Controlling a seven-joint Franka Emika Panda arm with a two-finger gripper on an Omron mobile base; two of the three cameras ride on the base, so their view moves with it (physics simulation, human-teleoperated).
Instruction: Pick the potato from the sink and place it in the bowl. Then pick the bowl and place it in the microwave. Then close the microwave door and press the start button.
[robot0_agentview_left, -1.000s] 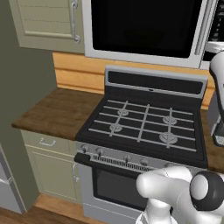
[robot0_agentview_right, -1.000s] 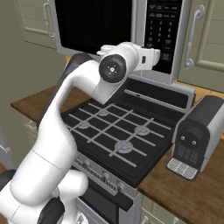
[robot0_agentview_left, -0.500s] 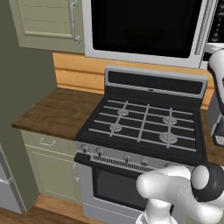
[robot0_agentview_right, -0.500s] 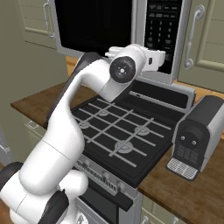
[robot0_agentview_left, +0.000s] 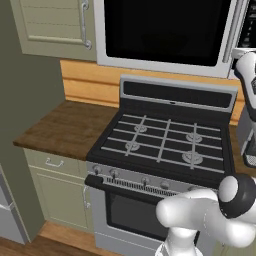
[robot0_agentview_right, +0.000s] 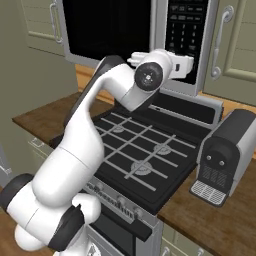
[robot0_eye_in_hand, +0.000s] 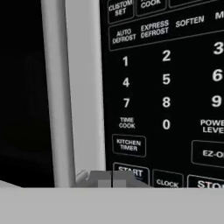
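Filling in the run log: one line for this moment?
stage: pressing start | jaws: shut, at START button | microwave door: closed | gripper

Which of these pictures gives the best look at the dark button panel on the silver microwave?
The hand view: the dark button panel is close enough to read its digits and the START key. The right base view shows the panel small, with the robot's hand in front of its lower part. The left base view catches a sliver at its right edge.

The microwave door (robot0_agentview_left: 167, 31) has a glossy black window in a silver frame; its button panel (robot0_eye_in_hand: 166, 87) is black with white lettering. The stove (robot0_agentview_left: 162, 145) is black on top, stainless below. Wooden counter (robot0_agentview_left: 65, 127) is brown, cabinets (robot0_agentview_left: 47, 25) pale green. The coffee machine (robot0_agentview_right: 227, 150) looks dark grey, perhaps black.
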